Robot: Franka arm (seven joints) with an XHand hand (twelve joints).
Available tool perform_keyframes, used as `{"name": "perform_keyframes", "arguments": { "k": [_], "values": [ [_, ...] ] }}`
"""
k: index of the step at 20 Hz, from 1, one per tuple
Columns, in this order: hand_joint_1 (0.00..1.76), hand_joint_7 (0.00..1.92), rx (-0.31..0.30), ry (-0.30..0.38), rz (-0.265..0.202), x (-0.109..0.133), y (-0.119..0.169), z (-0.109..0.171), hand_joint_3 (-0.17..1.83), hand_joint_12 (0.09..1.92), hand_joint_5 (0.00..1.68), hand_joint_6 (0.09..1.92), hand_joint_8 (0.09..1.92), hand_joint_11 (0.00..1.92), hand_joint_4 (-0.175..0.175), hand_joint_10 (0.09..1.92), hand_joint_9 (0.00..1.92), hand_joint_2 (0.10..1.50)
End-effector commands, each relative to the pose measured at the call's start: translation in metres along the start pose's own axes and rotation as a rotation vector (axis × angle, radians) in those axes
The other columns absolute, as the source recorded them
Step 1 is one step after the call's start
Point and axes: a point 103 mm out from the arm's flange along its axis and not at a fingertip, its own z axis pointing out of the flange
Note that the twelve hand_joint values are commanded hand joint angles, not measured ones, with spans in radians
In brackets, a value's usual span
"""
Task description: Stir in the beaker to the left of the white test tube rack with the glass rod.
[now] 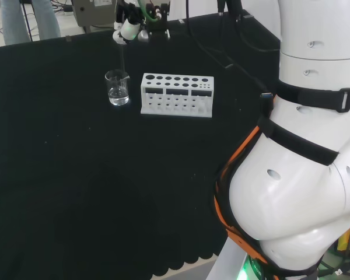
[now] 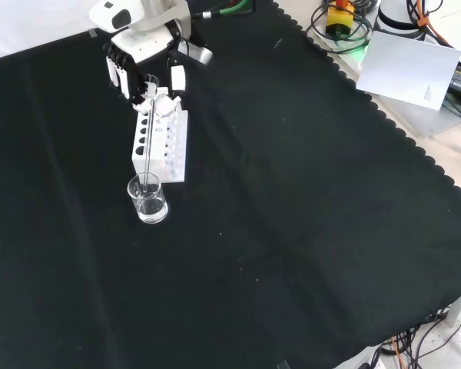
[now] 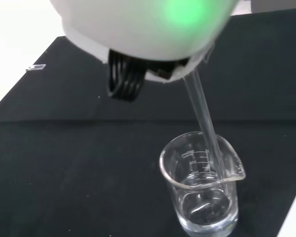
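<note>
1. The beaker point(image 1: 117, 87) stands upright on the black cloth point(image 1: 76, 186), just beside the white test tube rack point(image 1: 177, 94), at the rack's left end in the head view. In the front view it sits in front of the rack's near end, almost touching it.
2. A little clear liquid lies in the bottom of the beaker, plain in the wrist view.
3. The glass rod point(image 2: 147, 146) hangs nearly upright from the hand point(image 2: 150, 73) and its lower end is inside the beaker, close to the spout side of the rim in the wrist view.
4. The hand hovers above the beaker and rack; in the front view its fingers point(image 2: 177, 77) are curled downward round the top of the rod, clamping it.
5. In the head view the hand is near the far edge of the cloth, with dark equipment just behind it.
6. Open room: in the front view the cloth to the right of and in front of the beaker is bare all the way to the scalloped edge point(image 2: 415, 138); to the left it is also bare to the picture's side.
7. The rack is the 1 obstacle close to the beaker, on its far side in the front view.
8. A white sheet of paper point(image 2: 411, 65) and cables lie off the cloth, beyond its right edge in the front view, well apart from the beaker.
</note>
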Motion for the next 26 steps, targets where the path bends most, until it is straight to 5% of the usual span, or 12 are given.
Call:
{"name": "perform_keyframes", "arguments": {
  "k": [1, 7, 12, 20, 26],
  "values": [
    [1.23, 1.7, 0.017, 0.002, -0.038, 0.022, 0.019, 0.011, 0.97, 0.69, 1.4, 0.6, 0.83, 1.38, -0.175, 0.61, 1.92, 0.44],
    [1.23, 1.7, 0.012, 0.006, -0.051, 0.027, 0.03, 0.017, 0.97, 0.69, 1.4, 0.6, 0.84, 1.38, -0.175, 0.61, 1.92, 0.44],
    [1.23, 1.7, 0.031, 0.017, -0.027, 0.007, 0.039, 0.016, 0.97, 0.69, 1.4, 0.6, 0.84, 1.38, -0.175, 0.61, 1.92, 0.44],
    [1.23, 1.7, 0.001, -0.006, 0.024, -0.014, 0.011, -0.002, 0.97, 0.69, 1.4, 0.6, 0.84, 1.38, -0.175, 0.61, 1.92, 0.44],
    [1.23, 1.7, 0.006, -0.023, 0.027, -0.005, -0.004, -0.006, 0.97, 0.69, 1.4, 0.6, 0.84, 1.38, -0.175, 0.61, 1.92, 0.44]
  ]
}}
